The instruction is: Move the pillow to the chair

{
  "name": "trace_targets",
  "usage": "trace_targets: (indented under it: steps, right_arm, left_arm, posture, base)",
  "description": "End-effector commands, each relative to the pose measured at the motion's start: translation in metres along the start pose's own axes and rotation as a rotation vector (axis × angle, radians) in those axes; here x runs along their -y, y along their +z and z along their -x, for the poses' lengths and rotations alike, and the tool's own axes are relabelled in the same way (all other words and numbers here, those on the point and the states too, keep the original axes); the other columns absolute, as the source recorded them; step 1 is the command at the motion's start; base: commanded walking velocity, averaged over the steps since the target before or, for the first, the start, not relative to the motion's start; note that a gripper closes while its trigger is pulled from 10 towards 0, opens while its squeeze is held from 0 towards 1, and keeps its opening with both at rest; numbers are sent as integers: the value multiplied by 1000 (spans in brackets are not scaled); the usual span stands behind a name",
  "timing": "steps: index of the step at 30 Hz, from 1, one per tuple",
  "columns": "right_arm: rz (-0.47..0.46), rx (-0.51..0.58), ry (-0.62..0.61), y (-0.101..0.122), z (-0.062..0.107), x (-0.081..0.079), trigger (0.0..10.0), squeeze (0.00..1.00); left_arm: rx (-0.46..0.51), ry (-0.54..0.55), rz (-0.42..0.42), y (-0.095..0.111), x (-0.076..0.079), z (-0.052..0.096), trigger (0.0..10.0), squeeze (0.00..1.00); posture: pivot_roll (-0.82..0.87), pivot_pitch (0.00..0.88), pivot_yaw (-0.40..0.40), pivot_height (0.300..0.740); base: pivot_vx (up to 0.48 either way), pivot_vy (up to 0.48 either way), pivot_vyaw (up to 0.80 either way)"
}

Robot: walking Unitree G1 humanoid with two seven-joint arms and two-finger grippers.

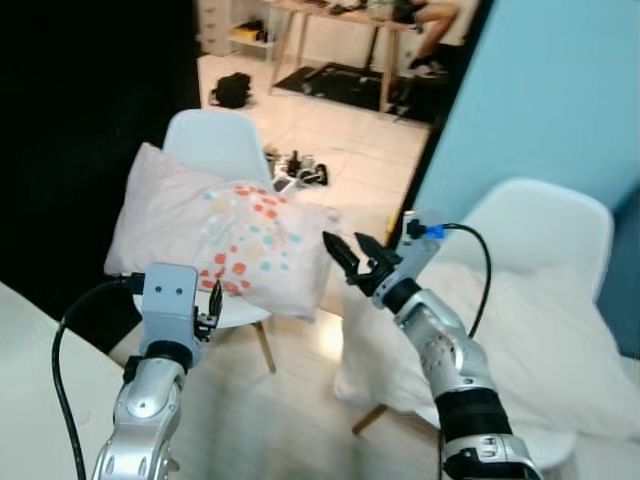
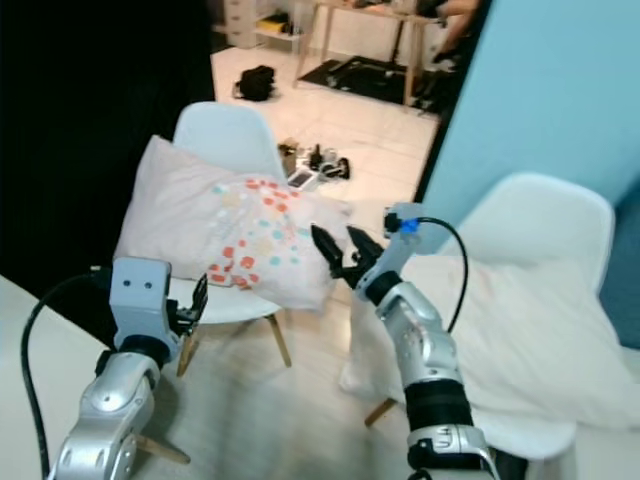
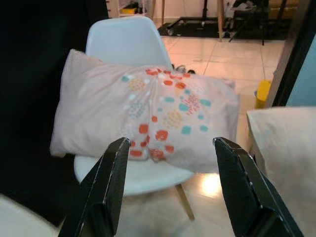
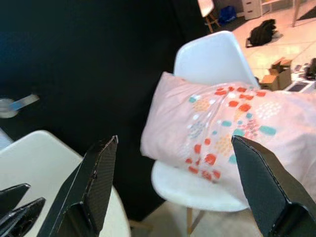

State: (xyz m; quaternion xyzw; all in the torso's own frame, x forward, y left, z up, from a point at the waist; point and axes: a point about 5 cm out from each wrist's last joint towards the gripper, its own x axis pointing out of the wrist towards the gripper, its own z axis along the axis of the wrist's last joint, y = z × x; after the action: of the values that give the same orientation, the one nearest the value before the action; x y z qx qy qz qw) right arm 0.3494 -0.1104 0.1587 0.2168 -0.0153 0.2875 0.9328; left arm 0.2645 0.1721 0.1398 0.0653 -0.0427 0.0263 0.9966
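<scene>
Spreading apart, the long black fingers of the right gripper point(image 1: 352, 250) are held in the air just beside the pillow's point(image 1: 222, 233) near corner, released and touching nothing. The left gripper point(image 1: 212, 307) is raised before the pillow's lower edge; in the left wrist view its fingers point(image 3: 111, 185) are seen wide apart, with nothing between them. The pillow, pale pink with orange and teal dots, is laid across the seat of a white chair point(image 1: 215, 142) and leaned on its back, so that most of the seat is covered and the chair's legs are seen below it. Behind the pillow, to its left, a black expanse is seen in which nothing can be made out. A second white chair point(image 1: 545, 225) is placed right of the pillow, with a white pillow point(image 1: 530, 340) that hides most of its seat. A light blue wall point(image 1: 550, 90) is seen beyond it. Wooden flooring point(image 1: 290, 400) lies below the pillow; farther off, pale tiles, a black bag point(image 1: 231, 90), scattered small items and a wooden table point(image 1: 335, 30) are seen, with a person's legs point(image 1: 430, 35) partly cut off. A white tabletop edge point(image 1: 40, 390) is seen near the left arm.
</scene>
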Motion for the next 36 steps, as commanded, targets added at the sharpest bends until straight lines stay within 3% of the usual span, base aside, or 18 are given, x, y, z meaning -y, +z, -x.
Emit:
trace_targets:
  steps: [1,25,36]
  right_arm:
    - [-10,-17,-37,-2,4,8,10000,0]
    - [-30,-22,-98,-2,6,18,10000,0]
    - [-34,-31,-73,-2,4,15,10000,0]
  left_arm:
    - [-12,-8,14,-2,3,0,10000,0]
    - [-17,-17,28,-5,5,0,10000,0]
    - [-6,10,107,-5,0,-1,10000,0]
  posture:
    - [-6,0,-96,740]
    - [-13,0,-100,740]
    - [-16,0,-98,740]
  base:
    - [-386,0,-719]
    - [-371,0,-720]
    - [0,0,-647]
